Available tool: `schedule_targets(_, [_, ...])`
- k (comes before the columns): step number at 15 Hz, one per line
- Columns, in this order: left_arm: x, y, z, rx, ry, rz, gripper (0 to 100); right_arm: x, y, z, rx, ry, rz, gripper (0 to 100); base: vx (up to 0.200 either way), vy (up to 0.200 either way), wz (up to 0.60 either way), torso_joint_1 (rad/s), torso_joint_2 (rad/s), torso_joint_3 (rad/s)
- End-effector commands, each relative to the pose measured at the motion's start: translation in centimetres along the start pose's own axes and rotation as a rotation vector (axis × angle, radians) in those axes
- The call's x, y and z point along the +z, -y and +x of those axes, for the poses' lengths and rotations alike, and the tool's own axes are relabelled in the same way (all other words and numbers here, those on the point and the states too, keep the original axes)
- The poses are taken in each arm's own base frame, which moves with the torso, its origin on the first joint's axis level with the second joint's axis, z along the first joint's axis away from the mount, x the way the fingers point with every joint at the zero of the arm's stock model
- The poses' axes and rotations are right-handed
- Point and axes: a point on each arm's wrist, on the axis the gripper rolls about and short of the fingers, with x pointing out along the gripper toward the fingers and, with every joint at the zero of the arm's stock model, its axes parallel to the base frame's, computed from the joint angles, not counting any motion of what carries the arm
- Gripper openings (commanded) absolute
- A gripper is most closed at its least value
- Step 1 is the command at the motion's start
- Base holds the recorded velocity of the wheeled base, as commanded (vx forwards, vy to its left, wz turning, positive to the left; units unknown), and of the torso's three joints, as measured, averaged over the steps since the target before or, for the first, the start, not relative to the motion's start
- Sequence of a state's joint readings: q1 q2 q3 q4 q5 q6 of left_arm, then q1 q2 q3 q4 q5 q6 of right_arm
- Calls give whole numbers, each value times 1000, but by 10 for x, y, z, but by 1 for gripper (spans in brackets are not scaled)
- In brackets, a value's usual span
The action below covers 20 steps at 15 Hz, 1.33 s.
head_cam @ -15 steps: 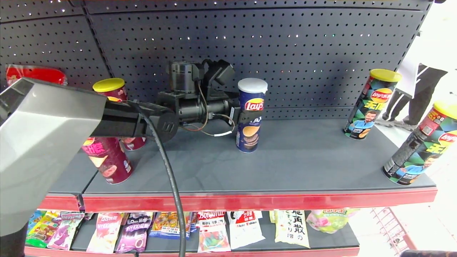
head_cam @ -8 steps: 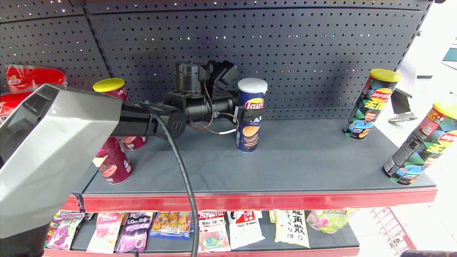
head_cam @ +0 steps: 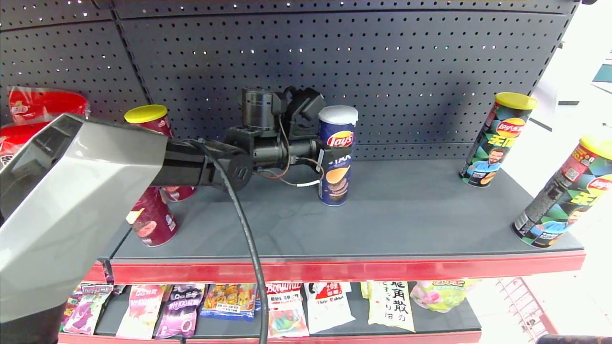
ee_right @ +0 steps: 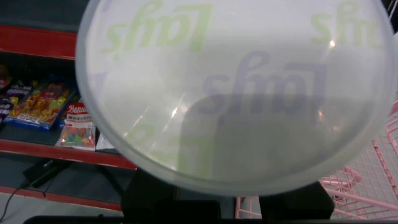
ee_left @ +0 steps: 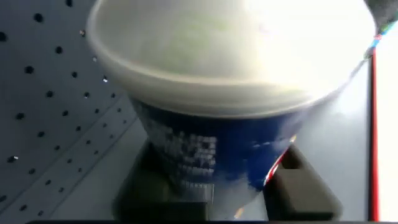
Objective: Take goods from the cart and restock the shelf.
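1. While the blue can [head_cam: 337, 184] stood upright at mid-shelf, just in front of the pegboard [head_cam: 406, 71], the left gripper [head_cam: 333, 154] was clamped across its middle from the side.
2. Judged step: grasp and lift. The base looked seated on the shelf [head_cam: 392, 224], but contact could not be confirmed, so a firm grip before moving the can seemed wise.
3. Fingers needed to stay closed on the can and bring it toward the shelf's front. The can was tall and narrow, so a loose grip could tip it.
4. Maroon cans [head_cam: 150, 220] stood well apart on the left, beside the likely retreat path.
5. The right gripper [ee_right: 224, 208] held a second can [ee_right: 236, 93] near the pink cart [ee_right: 367, 186]. It looked suited to the bare stretch before the patterned cans [head_cam: 497, 138].
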<state>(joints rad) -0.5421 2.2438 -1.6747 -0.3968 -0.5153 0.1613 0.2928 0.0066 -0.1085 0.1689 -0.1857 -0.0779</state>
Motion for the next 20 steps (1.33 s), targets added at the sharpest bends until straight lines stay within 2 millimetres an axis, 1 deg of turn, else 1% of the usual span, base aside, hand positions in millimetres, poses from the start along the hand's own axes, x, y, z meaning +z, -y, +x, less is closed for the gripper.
schedule_targets(1, [6, 10, -21, -48, -11, -11, 0, 0, 0, 0, 0, 0, 0, 0, 0, 0, 0, 0, 0, 0])
schedule_targets(3, [6, 15, -45, -86, -31, -18, 0, 0, 0, 0, 0, 1, 0, 0, 0, 0, 0, 0, 0, 0])
schedule_targets(5, [7, 20, -67, -124, -34, 13, 0, 0, 0, 0, 0, 1, 0, 0, 0, 0, 0, 0, 0, 0])
schedule_targets(7, [9, 32, -85, -171, -39, 8, 0, 0, 0, 0, 0, 1, 0, 0, 0, 0, 0, 0, 0, 0])
schedule_targets(11, [-7, 40, -94, -215, -71, 46, 0, 0, 0, 0, 0, 0, -2, 0, 0, 0, 0, 0, 0, 0])
schedule_targets(16, [-7, 42, -95, -223, -71, 46, 0, 0, 0, 0, 0, 1, 0, 0, 0, 0, 0, 0, 0, 0])
schedule_targets(19, [-11, 44, -97, -227, -82, 39, 0, 0, 0, 0, 0, 1, 0, 0, 0, 0, 0, 0, 0, 0])
schedule_targets(20, [-14, 45, -98, -226, -93, 31, 0, 0, 0, 0, 0, 0, 0, 0, 0, 0, 0, 0, 0, 0])
